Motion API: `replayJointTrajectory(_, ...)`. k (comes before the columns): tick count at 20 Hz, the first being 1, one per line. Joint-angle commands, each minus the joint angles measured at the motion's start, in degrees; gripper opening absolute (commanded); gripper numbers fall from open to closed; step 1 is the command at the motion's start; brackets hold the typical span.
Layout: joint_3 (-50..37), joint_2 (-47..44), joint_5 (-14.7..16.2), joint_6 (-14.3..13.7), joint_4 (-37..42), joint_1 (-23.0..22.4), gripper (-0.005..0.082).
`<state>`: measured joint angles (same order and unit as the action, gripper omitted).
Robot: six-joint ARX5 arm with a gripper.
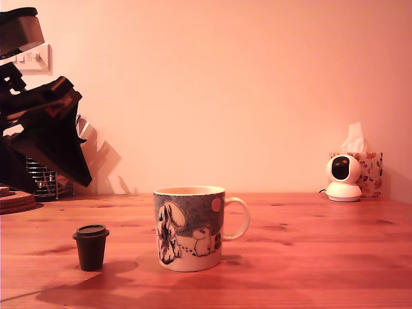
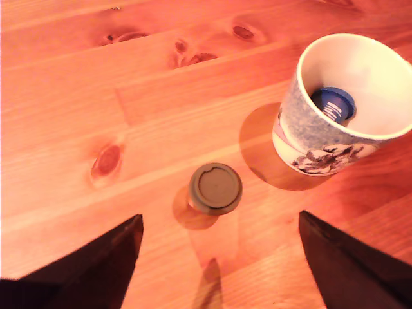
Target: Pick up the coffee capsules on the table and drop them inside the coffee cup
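Note:
A cream coffee cup (image 1: 189,228) with a grey-blue cartoon band stands mid-table, its handle toward the exterior view's right. In the wrist view a blue coffee capsule (image 2: 333,104) lies inside the cup (image 2: 309,132). A second small dark capsule (image 1: 91,246) with a flat lid stands upright on the wooden table (image 1: 309,257), to the exterior view's left of the cup. My gripper (image 1: 77,168) hangs above and to the exterior view's left of it, open and empty. In the wrist view this capsule (image 2: 215,188) sits between my spread dark fingers (image 2: 103,264), apart from both.
A wire utensil holder (image 1: 45,180) and a stack of wooden coasters (image 1: 16,199) sit at the back on the exterior view's left. A small white camera (image 1: 343,178) and a floral tissue box (image 1: 372,172) stand by the wall at the back right.

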<state>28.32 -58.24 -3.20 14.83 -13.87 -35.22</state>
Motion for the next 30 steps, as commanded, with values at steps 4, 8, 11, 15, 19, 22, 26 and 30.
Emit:
replayJointTrajectory(4, -0.98, -0.68, -0.33, -2.62, 0.55, -0.15, 0.0692)
replayJointTrajectory(8, -1.01, -2.75, -0.35, -4.39, 2.91, -0.15, 0.0692)
replayJointTrajectory(11, -1.01, -5.66, -0.33, -5.05, 5.31, -0.15, 0.0692)
replayJointTrajectory(15, -1.01, -9.40, 0.15, -7.41, 9.77, -0.15, 0.0692)
replayJointTrajectory(19, -1.01, -13.20, 3.80, -7.61, 13.14, 0.63, 0.0692)
replayJointTrajectory(22, -1.01, -15.34, 5.81, -7.63, 14.08, 2.05, 0.0692)
replayJointTrajectory(26, -1.01, -17.40, 9.16, -7.58, 15.96, 4.48, 0.0692)
replayJointTrajectory(30, -1.01, -20.35, 11.78, -7.63, 17.46, 5.73, 0.0692)
